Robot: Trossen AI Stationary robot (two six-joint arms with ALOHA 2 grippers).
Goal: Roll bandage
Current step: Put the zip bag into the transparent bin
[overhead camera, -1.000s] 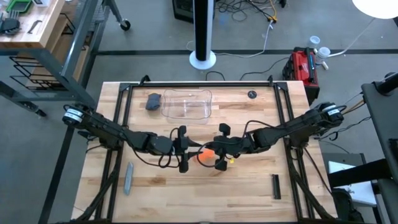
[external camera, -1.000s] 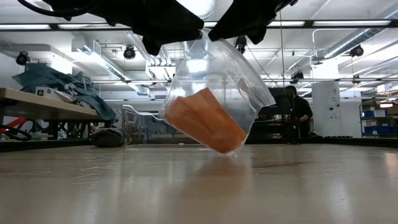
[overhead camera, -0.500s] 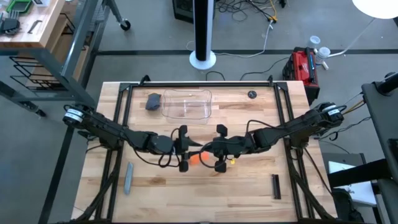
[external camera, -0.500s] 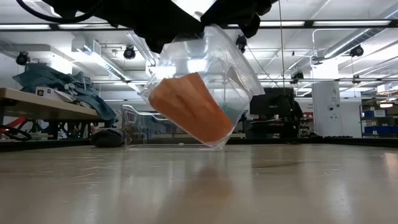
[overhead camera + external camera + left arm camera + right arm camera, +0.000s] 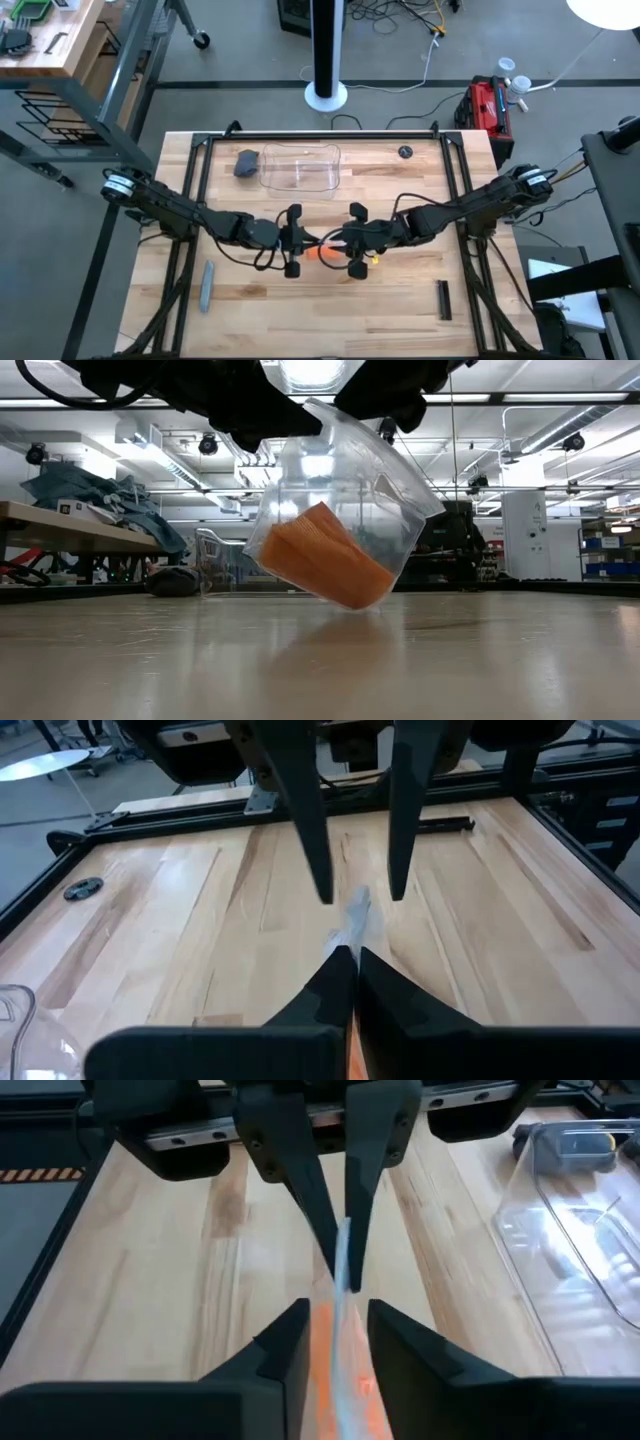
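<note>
left gripper (image 5: 303, 243): mid-table, fingers pinched together | right gripper (image 5: 333, 246): facing it, fingers parted

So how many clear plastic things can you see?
2: the wrapper holding the bandage, lifted mid-table, and an empty clear tray at the table's far side.

A clear plastic tray (image 5: 300, 168) and a dark grey lump (image 5: 246, 162) blocked the table's (image 5: 400, 300) far edge; nearer than the tray, both grippers crowded mid-table, leaving bare wood near a grey stick (image 5: 206, 286).
</note>
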